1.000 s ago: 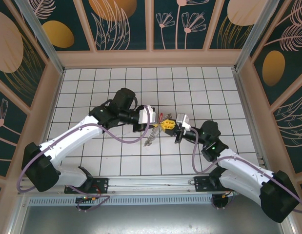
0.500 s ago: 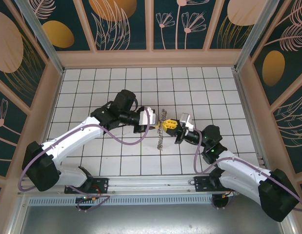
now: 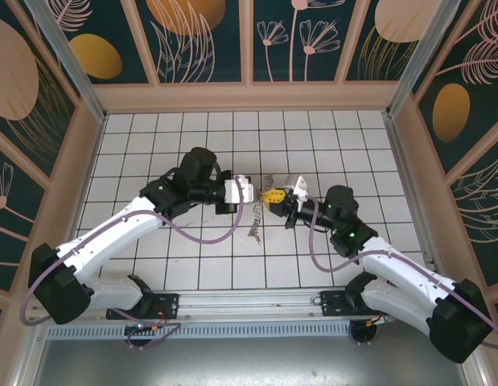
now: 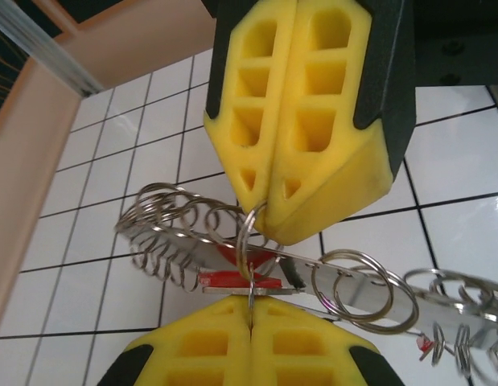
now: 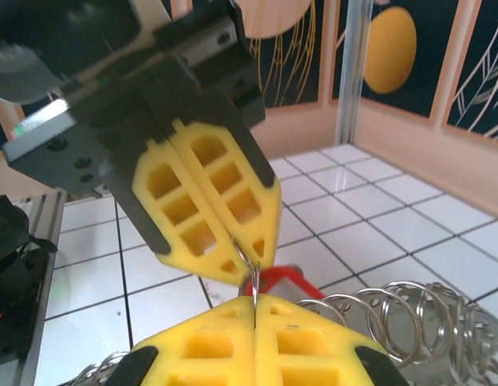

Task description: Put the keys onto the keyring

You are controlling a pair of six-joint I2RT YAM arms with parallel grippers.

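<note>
The left claw (image 4: 250,310) and right claw (image 4: 269,227) are shut on one link of the keyring (image 4: 345,281). They have been moved toward 12 o'clock, with a red key (image 4: 240,272) between them, so threading seems started.

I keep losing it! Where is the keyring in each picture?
Top external: the keyring is in the middle of the table and runs past the yellow pads.
Left wrist: the keyring stretches across the lower half, from left to right.
Right wrist: the keyring has its coils at bottom right.
Shared landmark: the yellow pads meet tip to tip and pinch a thin ring.
</note>
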